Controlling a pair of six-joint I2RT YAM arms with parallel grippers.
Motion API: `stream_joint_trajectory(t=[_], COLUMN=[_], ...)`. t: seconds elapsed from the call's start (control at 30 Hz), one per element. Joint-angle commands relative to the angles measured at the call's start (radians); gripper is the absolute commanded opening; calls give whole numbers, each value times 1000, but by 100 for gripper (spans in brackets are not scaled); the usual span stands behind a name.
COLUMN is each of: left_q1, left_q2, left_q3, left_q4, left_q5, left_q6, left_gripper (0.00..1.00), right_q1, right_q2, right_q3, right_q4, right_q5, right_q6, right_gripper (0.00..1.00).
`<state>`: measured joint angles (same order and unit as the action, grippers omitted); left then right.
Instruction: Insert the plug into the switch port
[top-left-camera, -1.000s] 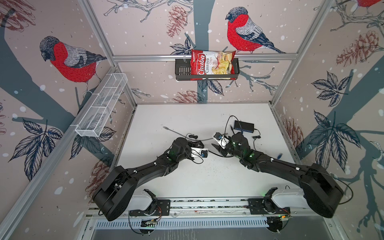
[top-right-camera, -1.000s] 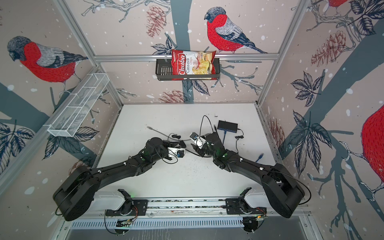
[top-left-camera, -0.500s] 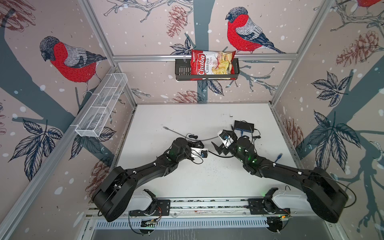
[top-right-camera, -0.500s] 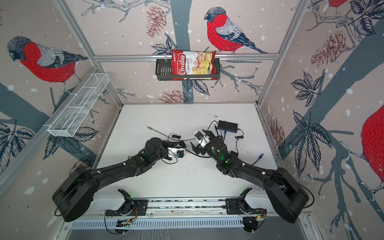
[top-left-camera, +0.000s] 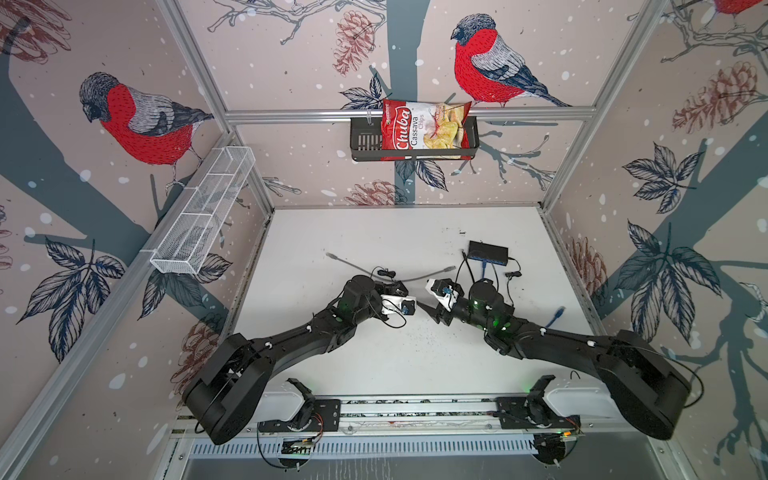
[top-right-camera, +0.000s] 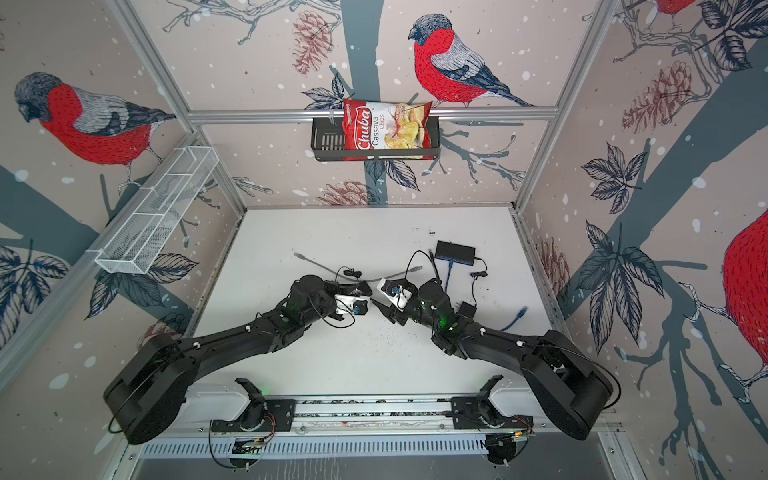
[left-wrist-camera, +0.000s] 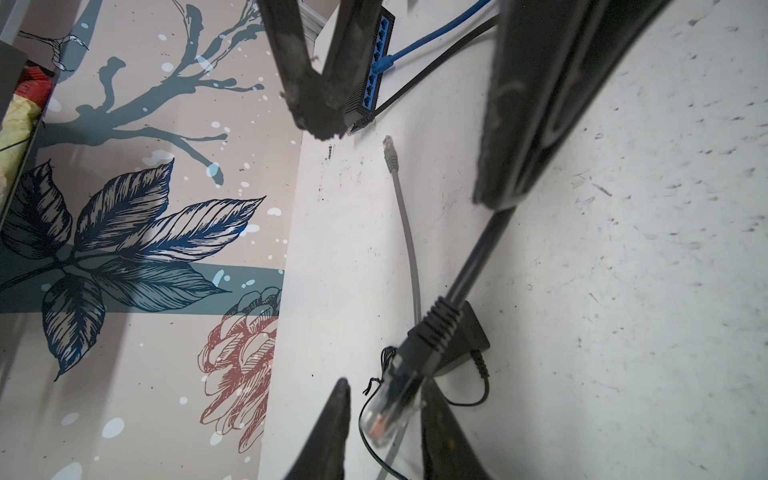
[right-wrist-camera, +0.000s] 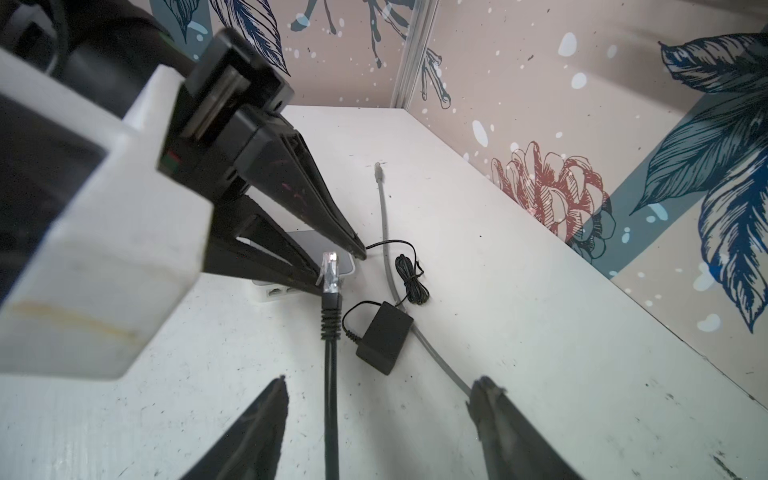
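Observation:
The plug (left-wrist-camera: 386, 409) is clear, on the end of a black cable (right-wrist-camera: 331, 395). My left gripper (left-wrist-camera: 384, 386) is shut on it above the table; the right wrist view shows the plug (right-wrist-camera: 331, 270) between the left fingertips. The cable runs through the gap of my open right gripper (right-wrist-camera: 382, 380), touching neither finger. Both grippers meet mid-table, left gripper (top-left-camera: 401, 287) facing right gripper (top-left-camera: 424, 297). The black switch (top-left-camera: 488, 252) lies behind them at the back right, its blue ports (left-wrist-camera: 372, 70) facing the front, with a blue cable plugged in.
A loose grey cable (top-left-camera: 353, 266) lies behind the grippers, and a black power adapter (right-wrist-camera: 384, 336) with a thin lead sits beside it. A small white box (right-wrist-camera: 282, 291) lies under the left gripper. A blue cable end (top-left-camera: 557, 313) lies at the right.
The right wrist swung toward the back and has come forward again beside the left gripper, its jaws still apart. The left arm has held still with the plug.

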<state>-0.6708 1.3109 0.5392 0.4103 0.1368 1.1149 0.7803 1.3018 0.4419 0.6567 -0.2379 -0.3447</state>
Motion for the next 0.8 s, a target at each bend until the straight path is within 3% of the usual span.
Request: stream_joint_trajectory(t=[0.0,0.77], left_q1=[-1,-1], left_q2=[-4,-22], left_q3=[5,8], left_q4=[2,1], left_q5=[15,41], left_q6=[-9,-29], left_gripper=[29,29], right_q1=[7,-12], right_q2=[15,168], right_q3=[13,39], right_q4=[17,99], right_q5=[-57,-144], right_q6=[22,154], right_gripper=[65,37])
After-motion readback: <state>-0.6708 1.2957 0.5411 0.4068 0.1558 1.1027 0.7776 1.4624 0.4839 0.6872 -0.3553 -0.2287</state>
